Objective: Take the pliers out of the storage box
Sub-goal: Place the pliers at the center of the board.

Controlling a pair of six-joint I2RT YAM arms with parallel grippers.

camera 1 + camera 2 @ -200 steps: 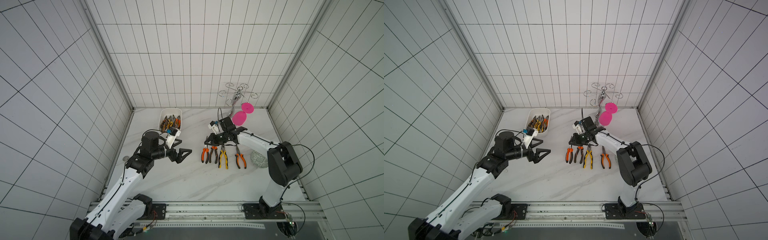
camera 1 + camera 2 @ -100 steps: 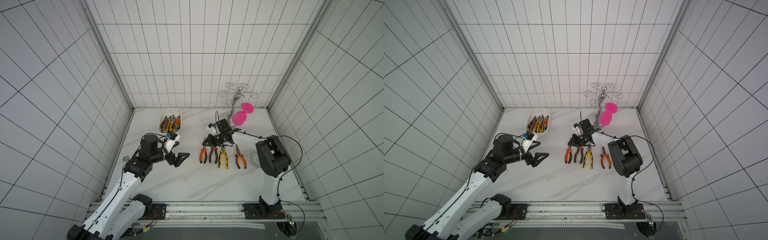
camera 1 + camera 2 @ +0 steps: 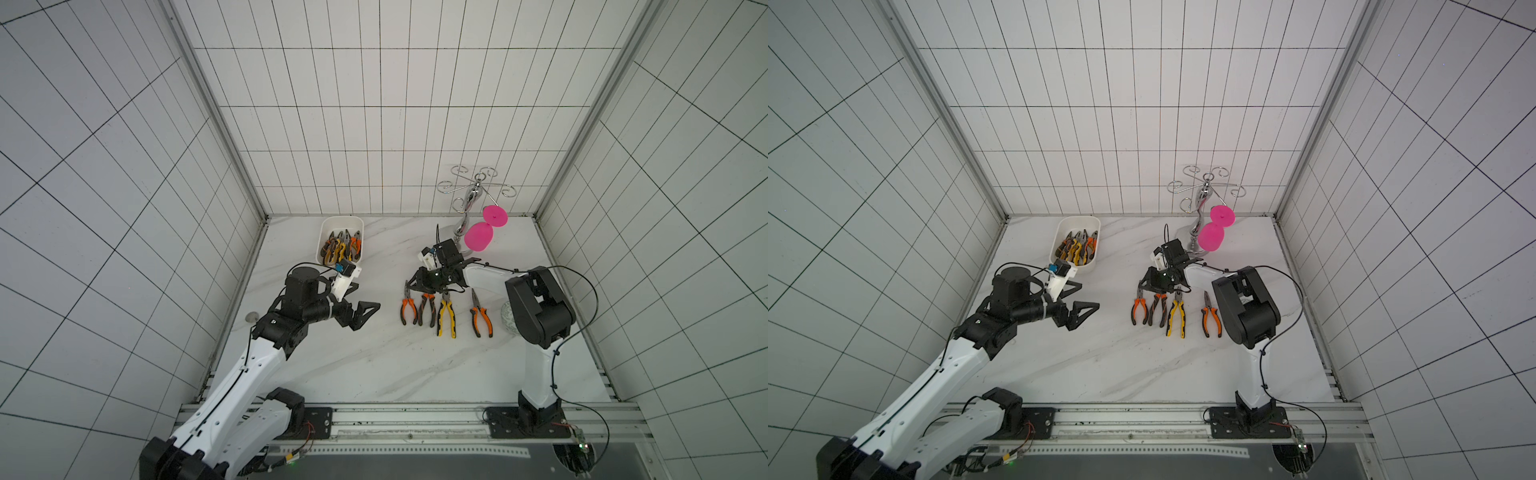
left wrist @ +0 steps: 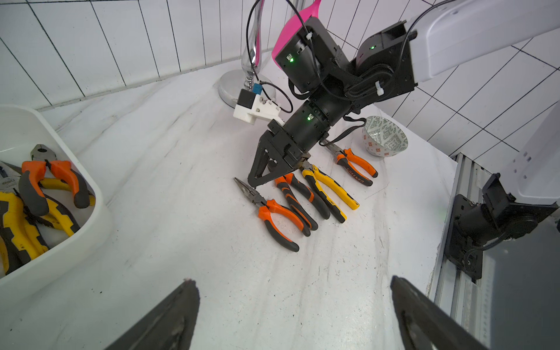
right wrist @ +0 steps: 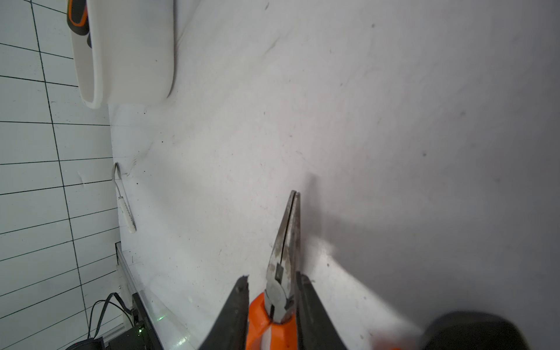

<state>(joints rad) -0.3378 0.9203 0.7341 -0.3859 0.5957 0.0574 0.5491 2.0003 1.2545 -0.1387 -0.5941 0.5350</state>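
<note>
The right claw [image 5: 271, 276], narrowly parted, straddles long-nosed orange-and-black steel pliers [image 5: 286, 236] lying on the white marble counter [image 5: 363, 121]; whether it grips them is unclear. The left claw [image 4: 291, 281] gapes wide, empty.

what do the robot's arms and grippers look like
The left arm and right arm have white shells, black joint housings and loose black cables. The left gripper and right gripper have black triangular open-frame fingers. A white camera mount sits at each wrist; green lights show on the right arm's joints.
</note>
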